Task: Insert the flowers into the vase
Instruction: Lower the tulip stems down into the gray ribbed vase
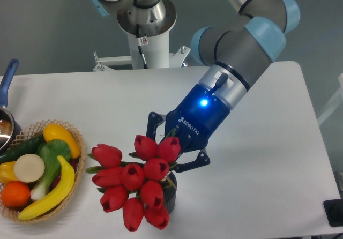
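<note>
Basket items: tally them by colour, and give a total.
Basket contents:
Yellow: 3, namely banana, pepper, piece at left edge
Green: 2, namely leafy vegetable, dark cucumber
Orange: 1
White: 1
Total: 7

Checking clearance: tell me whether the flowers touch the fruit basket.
Apart. The camera view shows bare table between the flowers and the basket rim.

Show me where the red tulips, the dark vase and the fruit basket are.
flowers (140,183): fixed camera view, on a red bloom mid-bunch.
vase (171,192): fixed camera view, on its ribbed side below the blooms.
basket (76,169): fixed camera view, on its woven right rim.
</note>
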Controlling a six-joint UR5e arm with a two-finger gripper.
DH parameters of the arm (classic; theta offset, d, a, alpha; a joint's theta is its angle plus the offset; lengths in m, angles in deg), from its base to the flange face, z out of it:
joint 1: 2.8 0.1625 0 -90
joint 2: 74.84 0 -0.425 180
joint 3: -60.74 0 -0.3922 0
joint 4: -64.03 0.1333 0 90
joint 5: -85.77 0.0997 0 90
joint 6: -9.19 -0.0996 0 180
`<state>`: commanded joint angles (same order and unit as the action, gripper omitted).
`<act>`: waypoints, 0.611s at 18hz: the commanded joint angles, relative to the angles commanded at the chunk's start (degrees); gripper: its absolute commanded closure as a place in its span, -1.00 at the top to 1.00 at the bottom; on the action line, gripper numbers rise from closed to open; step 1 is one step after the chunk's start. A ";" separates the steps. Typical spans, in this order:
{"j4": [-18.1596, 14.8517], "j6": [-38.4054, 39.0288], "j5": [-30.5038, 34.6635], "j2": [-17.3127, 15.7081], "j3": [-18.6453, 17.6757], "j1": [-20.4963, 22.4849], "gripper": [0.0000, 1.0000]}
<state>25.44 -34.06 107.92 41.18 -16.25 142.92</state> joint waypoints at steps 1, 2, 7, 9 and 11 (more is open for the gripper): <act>0.00 -0.09 0.00 0.26 0.00 0.00 -0.89; 0.00 -0.09 0.00 0.61 0.00 -0.09 -0.85; 0.00 -3.07 0.00 1.32 -2.63 -0.18 -0.77; 0.00 -4.12 0.00 1.23 -3.95 -0.18 -0.77; 0.00 -5.53 0.00 1.32 -4.92 -0.18 -0.77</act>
<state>25.44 -39.59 107.92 42.50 -21.17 142.75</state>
